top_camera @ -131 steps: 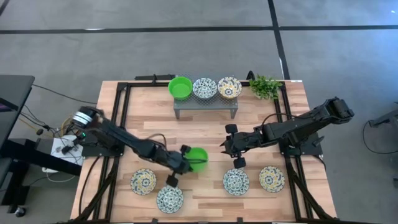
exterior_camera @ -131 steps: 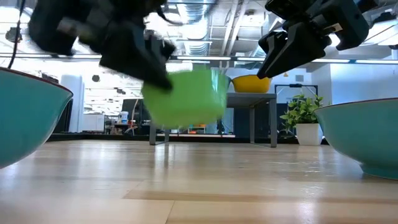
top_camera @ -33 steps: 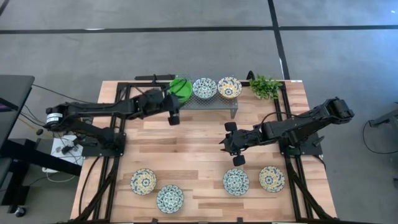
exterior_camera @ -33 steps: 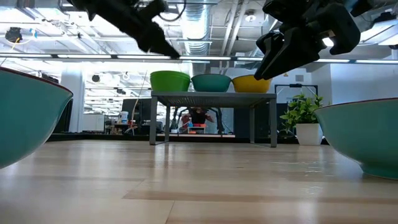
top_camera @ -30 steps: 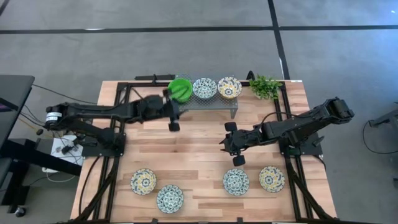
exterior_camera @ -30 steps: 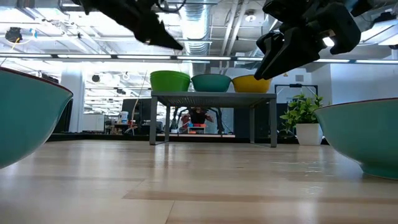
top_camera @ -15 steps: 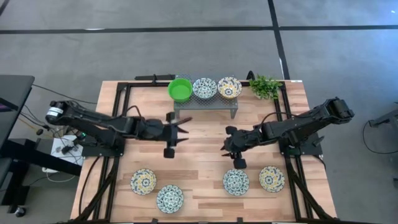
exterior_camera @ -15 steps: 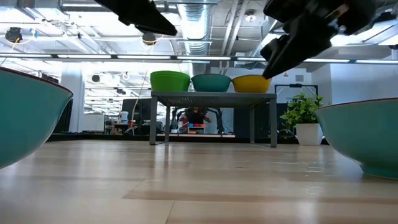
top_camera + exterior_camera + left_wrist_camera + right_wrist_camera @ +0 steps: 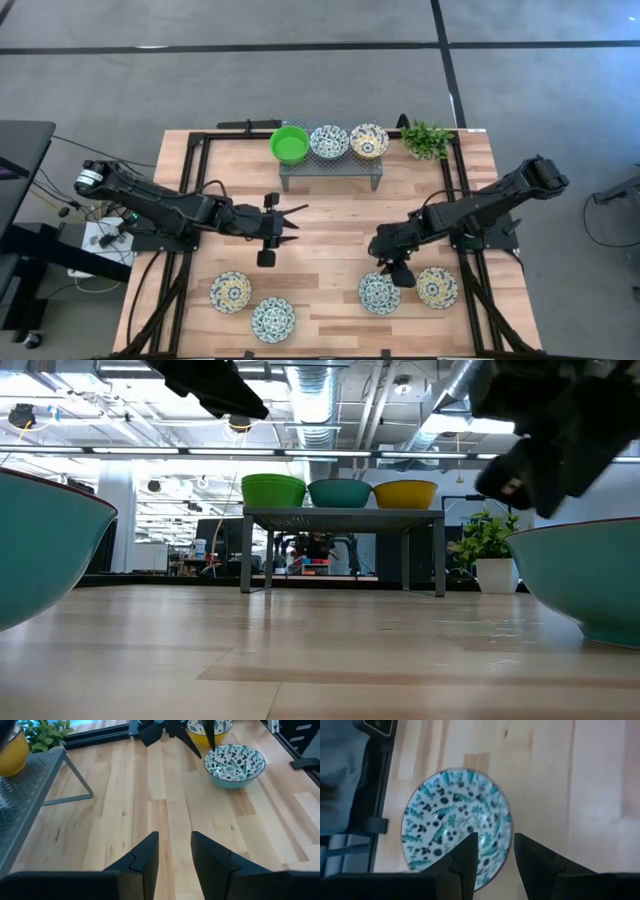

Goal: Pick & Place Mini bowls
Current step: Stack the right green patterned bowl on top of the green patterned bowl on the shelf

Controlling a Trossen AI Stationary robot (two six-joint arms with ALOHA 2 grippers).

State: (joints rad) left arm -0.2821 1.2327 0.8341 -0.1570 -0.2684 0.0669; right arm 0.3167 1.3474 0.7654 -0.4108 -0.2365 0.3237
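Four mini bowls stand on the grey rack [image 9: 330,168] at the far edge: two nested green ones [image 9: 290,144], a blue-patterned one [image 9: 329,141] and a yellow-patterned one [image 9: 369,140]. Near the front edge, several more rest on the table: yellow-patterned [image 9: 230,292], blue-patterned [image 9: 273,319], blue-patterned [image 9: 379,292] and yellow-patterned [image 9: 437,287]. My left gripper [image 9: 292,218] hovers open over the table's middle, holding nothing. My right gripper [image 9: 492,850] is open and points down, above the near-right blue-patterned bowl [image 9: 457,825].
A small leafy plant [image 9: 427,138] stands to the right of the rack. Black frame rails [image 9: 196,200] run along the table's left and right sides. Bare wood lies between the rack and the near row of bowls.
My left gripper has drawn back from the green bowls on the rack toward the near edge, and is now over the table's middle. My right gripper has gone toward the near edge and down, and is now above the near-right blue-patterned bowl.
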